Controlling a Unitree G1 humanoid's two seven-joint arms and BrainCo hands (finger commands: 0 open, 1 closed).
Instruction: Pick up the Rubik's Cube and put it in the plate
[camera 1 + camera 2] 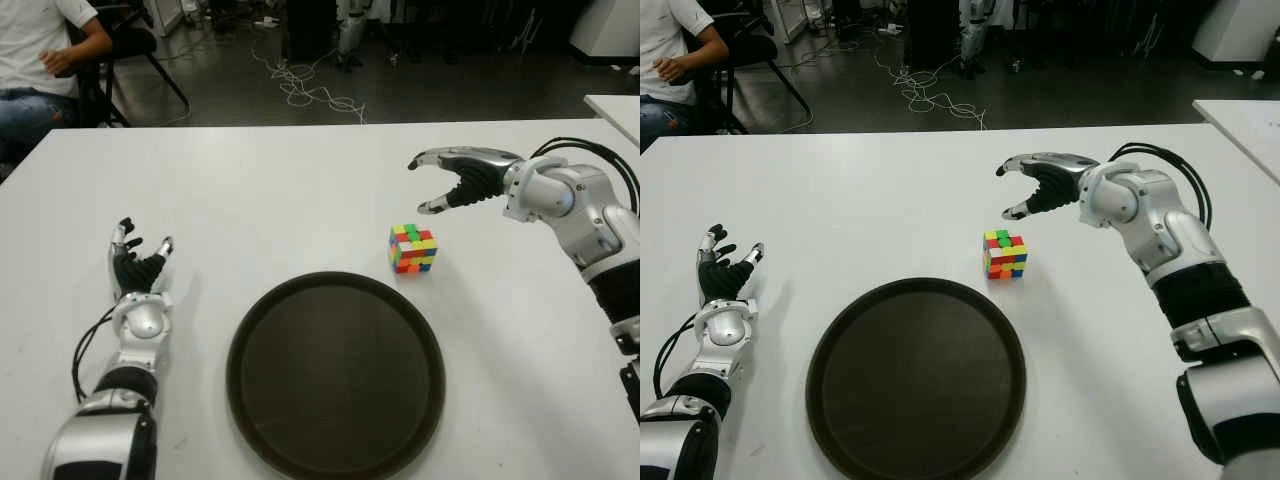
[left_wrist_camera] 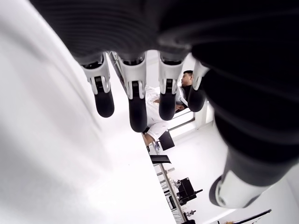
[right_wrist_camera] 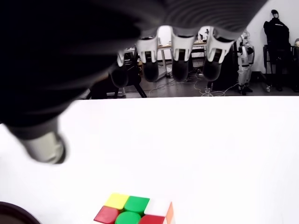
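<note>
Bright even overhead light, white worktop (image 1: 300, 190) nearly washed out, soft shadows under the cube (image 1: 413, 248), dim background toward 12 o'clock, wrist views blurry up close on the dark fingers (image 2: 135, 102)

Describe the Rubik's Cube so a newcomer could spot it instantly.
Start at the white table and find the big dark round plate near its front edge. Just beyond the plate's right rim, below the open right hand, sits the Rubik's Cube. It is the only small, multicoloured block there.

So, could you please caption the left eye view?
Open right hand poised beyond the Rubik's Cube, which sits beside the empty dark plate.
</note>
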